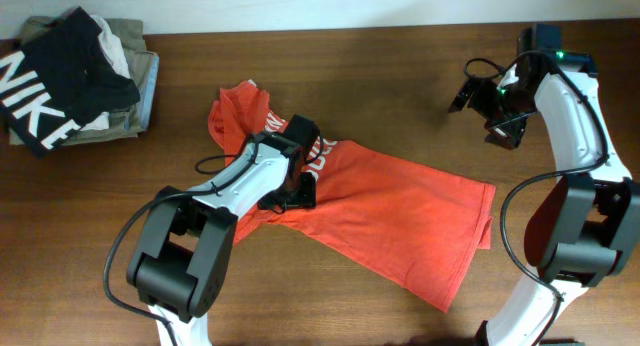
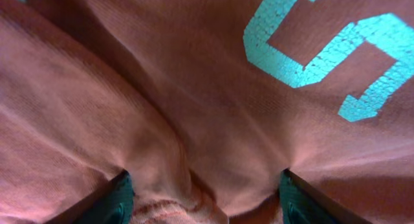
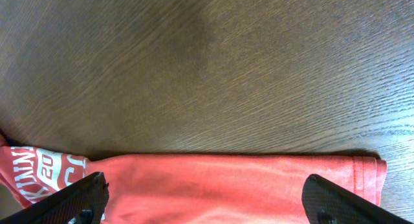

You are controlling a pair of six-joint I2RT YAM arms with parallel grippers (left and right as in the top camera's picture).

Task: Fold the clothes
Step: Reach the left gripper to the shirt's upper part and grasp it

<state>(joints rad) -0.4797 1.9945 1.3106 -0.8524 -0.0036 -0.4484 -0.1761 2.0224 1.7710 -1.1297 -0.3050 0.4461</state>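
Observation:
The red-orange T-shirt (image 1: 400,216) lies spread and crumpled across the middle of the wooden table, lettered side up, running from back left to front right. My left gripper (image 1: 298,189) is down on its lettered part. In the left wrist view the fingers (image 2: 204,185) are wide apart with a ridge of shirt fabric (image 2: 194,88) bunched between them, beside white block lettering (image 2: 310,49). My right gripper (image 1: 488,111) is open and empty above bare table behind the shirt. In the right wrist view its fingers (image 3: 204,188) frame the shirt's edge (image 3: 226,175).
A pile of garments sits at the back left corner: a black one with white NIKE letters (image 1: 45,81) on top of khaki folded ones (image 1: 130,41). Bare wooden table (image 1: 400,66) lies behind the shirt. The shirt's hem (image 3: 372,175) ends near the right arm's base.

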